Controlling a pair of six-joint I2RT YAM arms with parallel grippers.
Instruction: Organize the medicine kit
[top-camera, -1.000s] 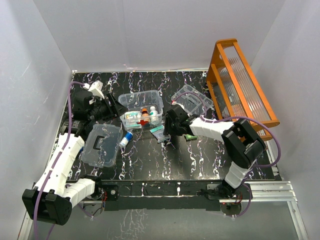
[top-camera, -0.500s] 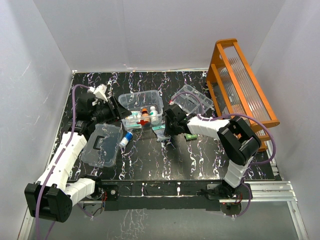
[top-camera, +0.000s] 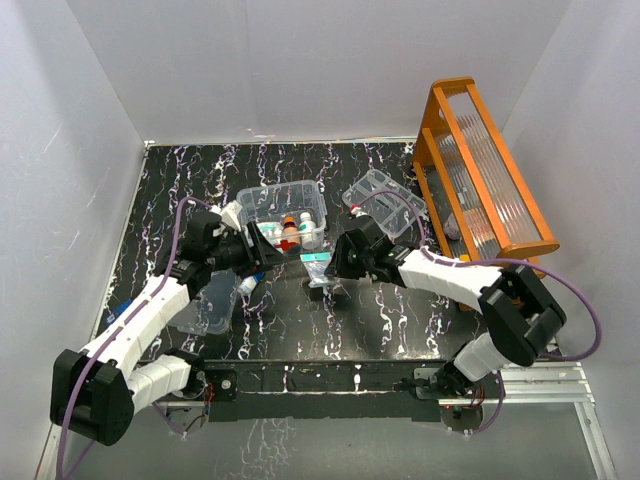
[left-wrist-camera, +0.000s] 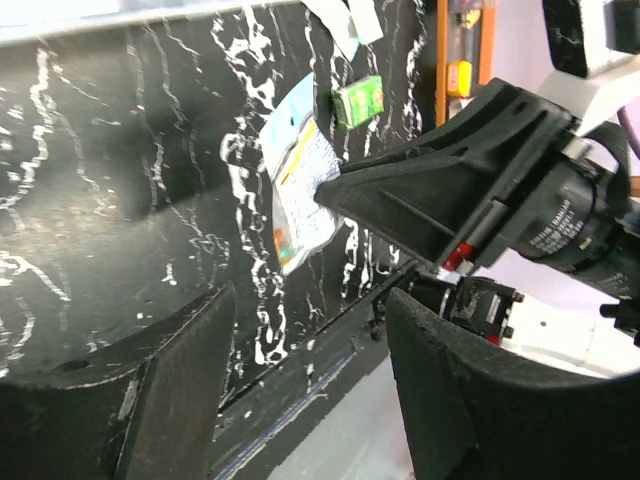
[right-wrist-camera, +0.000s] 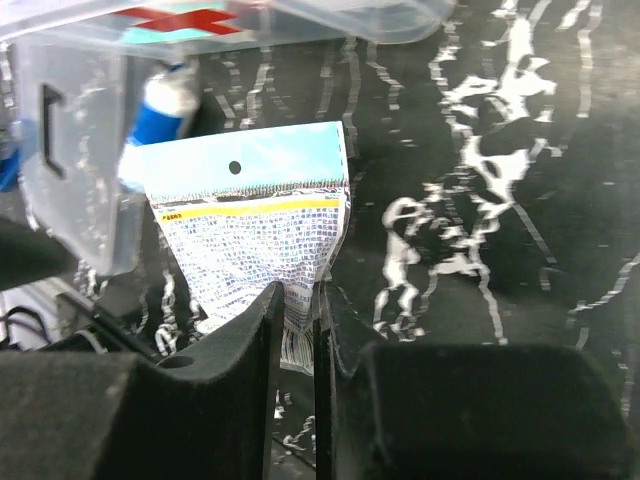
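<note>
Listing by size, the black white-veined table (top-camera: 180, 190) comes first and bears all else. Tall orange rack (top-camera: 487, 165) with ribbed clear panels: stands at the table's right edge, well apart from both grippers. Clear box (top-camera: 280, 188) with a red cross on its near wall: sits open at the middle rear of the table and holds several small bottles, among them a brown one and a white one. Clear lid (top-camera: 215, 308) with a black handle: lies flat at near left, partly under the left arm, apart from the box. Clear divided tray (top-camera: 375, 190): lies between the box and the rack, its compartments showing no contents that can be made out. Left gripper (left-wrist-camera: 310, 310): fingers spread wide with nothing between them, hanging just in front of the box's near left corner and facing the right gripper. Right gripper (right-wrist-camera: 297, 320): fingers pinched narrow on the bottom edge of a printed packet (right-wrist-camera: 250, 230), which is white and blue with a yellow band and a punched hole at its top; the packet is held just in front of the box's near wall. Blue-bodied bottle (right-wrist-camera: 165, 110) with a white cap: lies on its side between the lid and the packet. Small green carton (left-wrist-camera: 358, 100): lies on the table beyond the packet in the left wrist view, near the rack's foot.
</note>
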